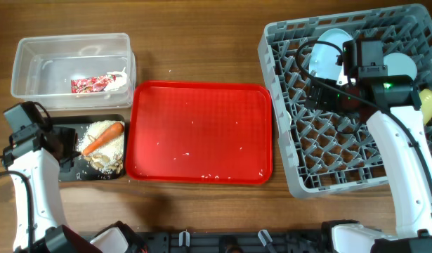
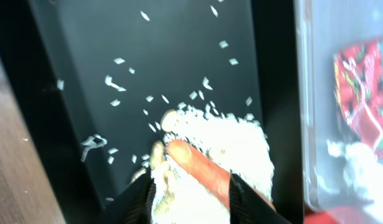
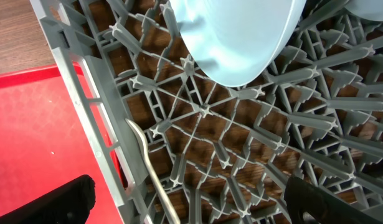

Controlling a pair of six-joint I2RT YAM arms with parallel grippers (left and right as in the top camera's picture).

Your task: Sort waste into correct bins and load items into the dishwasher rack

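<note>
The black tray (image 1: 68,172) holds a pile of rice scraps (image 1: 107,151) with the orange carrot (image 1: 102,138) on top. My left gripper (image 1: 67,144) is open low over the tray. In the left wrist view its fingers (image 2: 194,202) straddle the rice (image 2: 228,146) and the carrot (image 2: 200,168). The clear tub (image 1: 33,67) holds the red-and-white wrapper (image 1: 93,84) and tissue (image 1: 119,79). My right gripper (image 1: 319,95) is wide open and empty (image 3: 194,202) over the grey rack (image 1: 286,140). The rack holds a light blue plate (image 3: 235,37), a silver spoon (image 3: 147,165) and the yellow cup (image 1: 430,105).
The large red tray (image 1: 201,133) lies between the bins and the rack, with a few rice grains on it. A second pale round dish (image 1: 402,67) stands in the rack behind the right wrist. Loose rice grains are scattered over the black tray floor (image 2: 147,68).
</note>
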